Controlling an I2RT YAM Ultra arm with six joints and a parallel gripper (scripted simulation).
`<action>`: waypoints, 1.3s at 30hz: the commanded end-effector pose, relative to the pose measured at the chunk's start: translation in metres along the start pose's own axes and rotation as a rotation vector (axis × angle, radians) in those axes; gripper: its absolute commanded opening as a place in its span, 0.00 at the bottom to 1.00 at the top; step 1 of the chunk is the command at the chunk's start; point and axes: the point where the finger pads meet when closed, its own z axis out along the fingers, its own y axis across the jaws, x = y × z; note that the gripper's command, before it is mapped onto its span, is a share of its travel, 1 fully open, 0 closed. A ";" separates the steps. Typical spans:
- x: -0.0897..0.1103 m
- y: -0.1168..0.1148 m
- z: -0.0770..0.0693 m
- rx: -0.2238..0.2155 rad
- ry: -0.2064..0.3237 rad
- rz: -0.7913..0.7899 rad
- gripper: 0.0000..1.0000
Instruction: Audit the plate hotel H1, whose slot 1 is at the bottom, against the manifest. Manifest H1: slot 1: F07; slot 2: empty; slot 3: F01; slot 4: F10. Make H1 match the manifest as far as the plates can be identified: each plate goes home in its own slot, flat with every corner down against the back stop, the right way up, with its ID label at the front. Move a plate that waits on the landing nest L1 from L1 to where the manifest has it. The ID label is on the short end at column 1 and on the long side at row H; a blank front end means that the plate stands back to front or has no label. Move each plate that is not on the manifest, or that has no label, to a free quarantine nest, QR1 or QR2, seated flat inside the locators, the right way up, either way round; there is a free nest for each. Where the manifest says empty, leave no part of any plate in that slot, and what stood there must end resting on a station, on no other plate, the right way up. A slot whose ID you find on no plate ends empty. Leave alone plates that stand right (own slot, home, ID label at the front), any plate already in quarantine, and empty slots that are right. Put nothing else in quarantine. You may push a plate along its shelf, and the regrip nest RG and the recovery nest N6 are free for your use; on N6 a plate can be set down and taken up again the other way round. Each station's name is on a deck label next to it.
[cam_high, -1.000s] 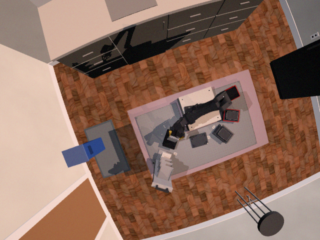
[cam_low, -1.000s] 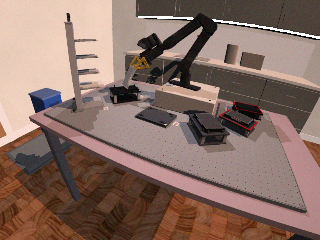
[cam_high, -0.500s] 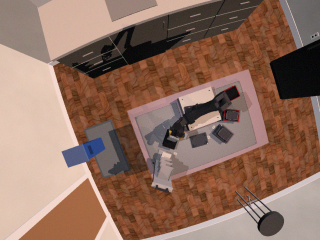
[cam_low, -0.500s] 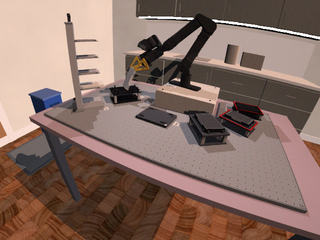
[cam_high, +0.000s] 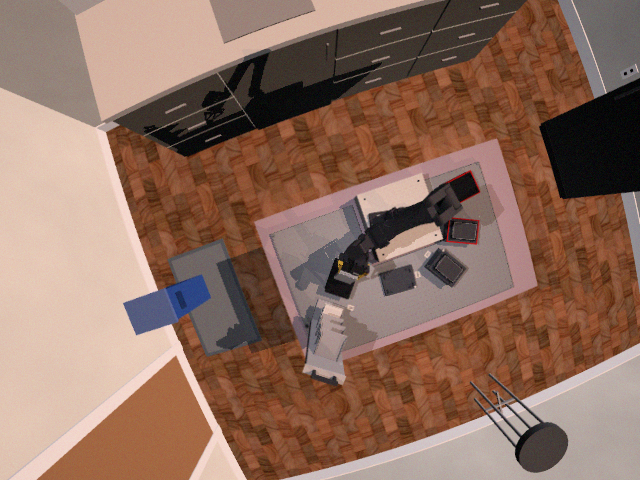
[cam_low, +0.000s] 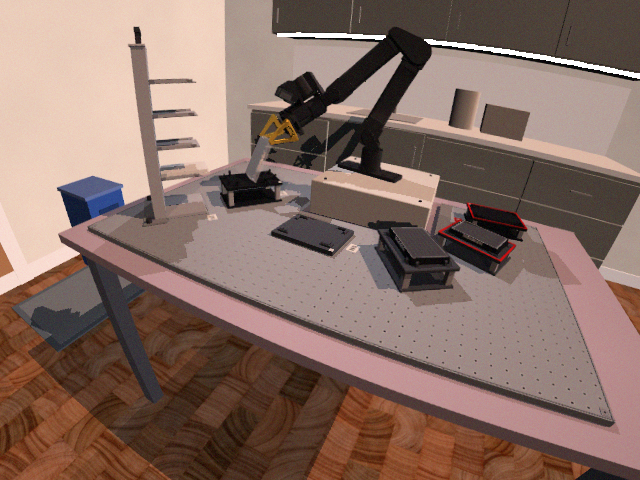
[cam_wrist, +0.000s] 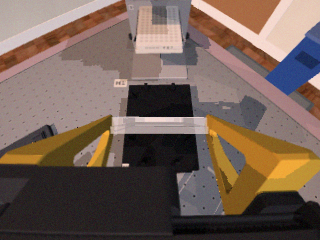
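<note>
My gripper is shut on a pale, see-through plate, gripped across its width. The plate hangs tilted, with its lower edge just above a black raised nest. The hotel H1 stands just beyond that nest at the table's left end. A pale plate lies on its bottom shelf. The upper shelves show edge-on, and I cannot tell what they hold.
A flat dark nest lies mid-table. A raised nest carries a dark plate. Two red-rimmed quarantine nests stand at the right: the near one holds a dark plate, the far one looks bare. The arm's beige base box stands behind.
</note>
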 end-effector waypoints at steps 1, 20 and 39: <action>-0.006 -0.001 0.000 0.002 -0.022 -0.014 0.86; 0.001 -0.001 0.004 0.002 -0.022 -0.014 0.86; 0.009 -0.001 0.009 0.002 -0.022 -0.014 0.86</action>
